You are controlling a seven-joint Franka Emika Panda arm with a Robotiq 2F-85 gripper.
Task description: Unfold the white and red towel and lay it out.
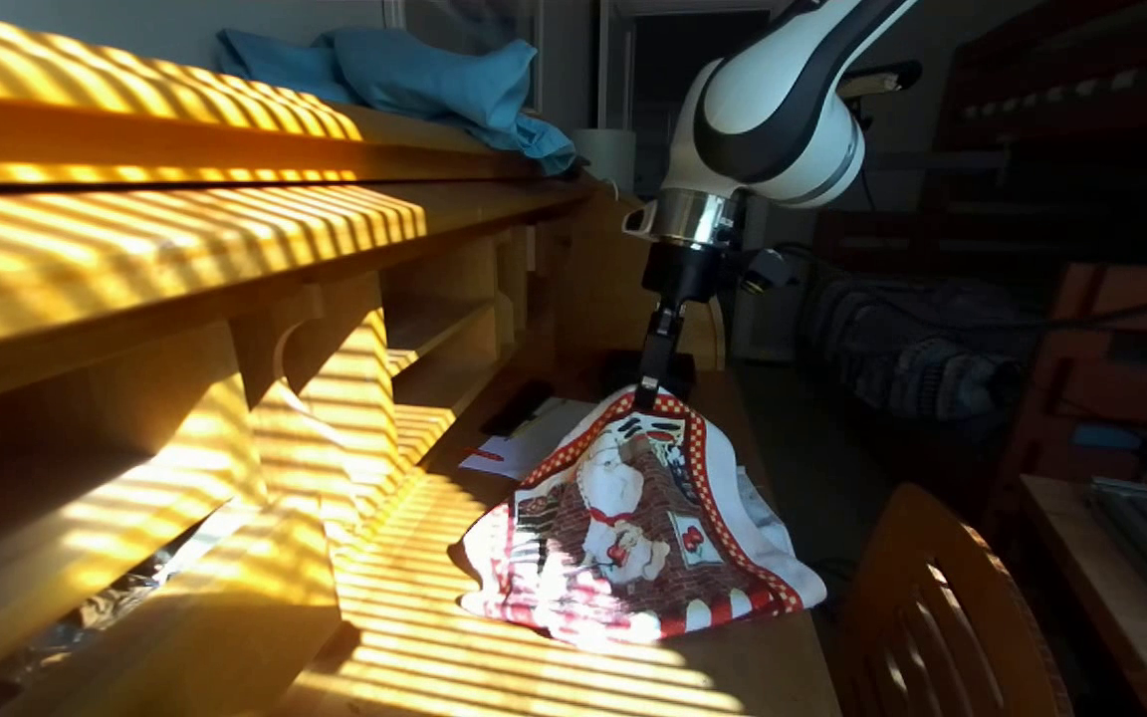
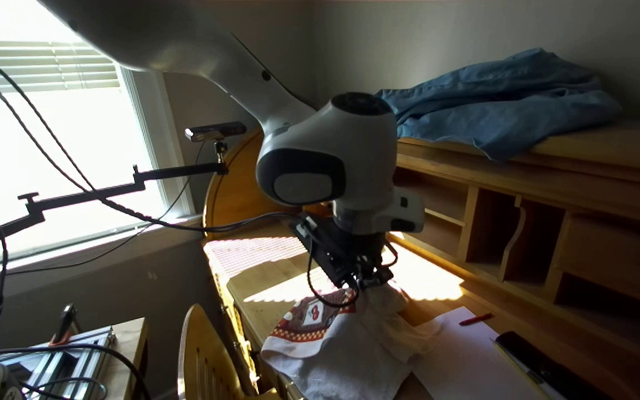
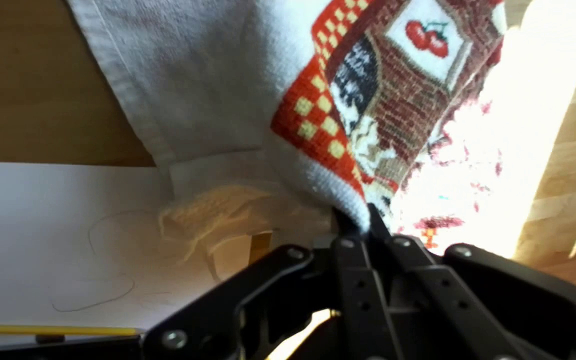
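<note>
The white and red towel (image 1: 655, 528) hangs from my gripper (image 1: 646, 394) in a tent shape, its lower part spread on the wooden desk. Its printed side, with a red checked border, faces an exterior view. Its plain white back (image 2: 348, 355) shows in an exterior view, draped toward the desk's chair-side edge. In the wrist view, my gripper (image 3: 368, 220) is shut on an edge of the towel (image 3: 208, 85), and the border folds up into the fingertips. A thin, sunlit part of the towel lies partly over white paper. The fingertips are below the arm in an exterior view.
White paper (image 2: 470, 355) with a red pen (image 2: 476, 319) lies on the desk near a black object (image 2: 542, 361). A wooden hutch (image 1: 454, 329) runs along one side, with a blue cloth (image 1: 434, 80) on top. A wooden chair (image 1: 942, 607) stands at the opposite edge.
</note>
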